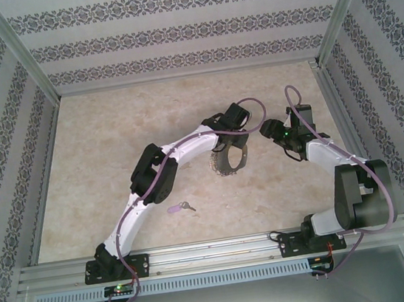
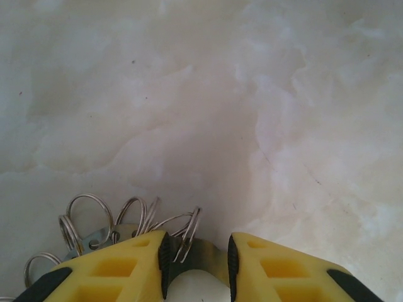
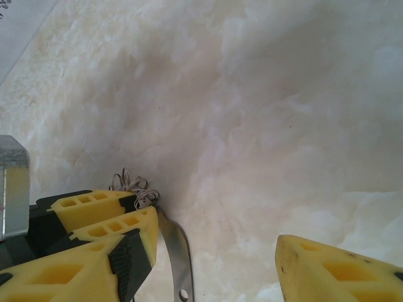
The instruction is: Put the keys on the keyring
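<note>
Top external view: the left gripper point(image 1: 232, 145) reaches out to the middle of the pale, marbled worktop point(image 1: 110, 133) and sits right over the keyring point(image 1: 227, 164), a silvery hoop directly beneath it. The right gripper point(image 1: 265, 129) is just beside it, pointing in from the right. The key point(image 1: 180, 208), with a lilac head and a short metal blade, lies flat on the worktop nearer the bases, close beside the left arm and well apart from the keyring; nothing touches it.

Left wrist view: the left gripper point(image 2: 198, 239) has its jaws a narrow way apart, and the keyring's metal band point(image 2: 203, 250) crosses the gap between them. I cannot tell whether the pads actually pinch the band. Several small split rings point(image 2: 88, 217) bunch up to the left of the jaws.

Right wrist view: the right gripper point(image 3: 211, 242) has its jaws wide apart and grips nothing. The keyring's band point(image 3: 176, 251) curves down just inside its left finger, with the small split rings point(image 3: 132, 182) above.
</note>
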Motion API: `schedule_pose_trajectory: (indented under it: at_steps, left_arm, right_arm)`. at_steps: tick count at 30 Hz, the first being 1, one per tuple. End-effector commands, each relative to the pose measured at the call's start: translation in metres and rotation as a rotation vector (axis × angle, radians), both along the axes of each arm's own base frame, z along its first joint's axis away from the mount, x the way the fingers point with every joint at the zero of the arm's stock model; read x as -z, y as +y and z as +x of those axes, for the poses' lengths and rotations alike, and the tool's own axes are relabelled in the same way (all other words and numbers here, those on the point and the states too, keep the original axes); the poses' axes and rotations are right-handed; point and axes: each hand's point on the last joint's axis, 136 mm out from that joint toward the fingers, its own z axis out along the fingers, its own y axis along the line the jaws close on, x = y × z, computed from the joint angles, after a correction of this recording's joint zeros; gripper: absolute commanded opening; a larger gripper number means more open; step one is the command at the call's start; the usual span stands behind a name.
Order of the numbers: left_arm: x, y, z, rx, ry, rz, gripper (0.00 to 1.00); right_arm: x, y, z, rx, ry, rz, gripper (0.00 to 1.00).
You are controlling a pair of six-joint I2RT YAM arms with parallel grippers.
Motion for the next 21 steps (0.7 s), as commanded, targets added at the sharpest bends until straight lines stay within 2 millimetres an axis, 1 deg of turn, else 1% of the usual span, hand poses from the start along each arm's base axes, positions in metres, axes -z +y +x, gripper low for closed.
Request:
schedule_pose_trajectory:
  at_steps: [1,5,14,19,21]
  left_arm:
    - [0.0032,-0.0066,0.0040,0.009,-0.033,0.018,0.31]
    - [0.0051,-0.0052,0.0059,0.004,-0.041,0.029,0.30]
    - [0.0048,-0.0037,0.0100,-0.004,-0.062,0.040,0.21]
    - [0.0014,-0.0046,0.0118,0.004,-0.080,0.042,0.10]
    - [-0.0022,-0.0053,0.0119,0.015,-0.087,0.041,0.04]
  right_arm:
    - [-0.0108,-0.0013,0.0033,-0.006,-0.045,0.006,0.63]
    - [-0.0127,-0.0006,0.0031,-0.010,-0.051,0.007,0.63]
    - [-0.0119,-0.0003,0.0029,-0.012,-0.051,0.007,0.63]
    - [-0.0124,-0.0004,0.0032,-0.015,-0.053,0.004,0.64]
    - [-0.0129,-0.0015,0.0032,-0.012,-0.055,-0.002,0.70]
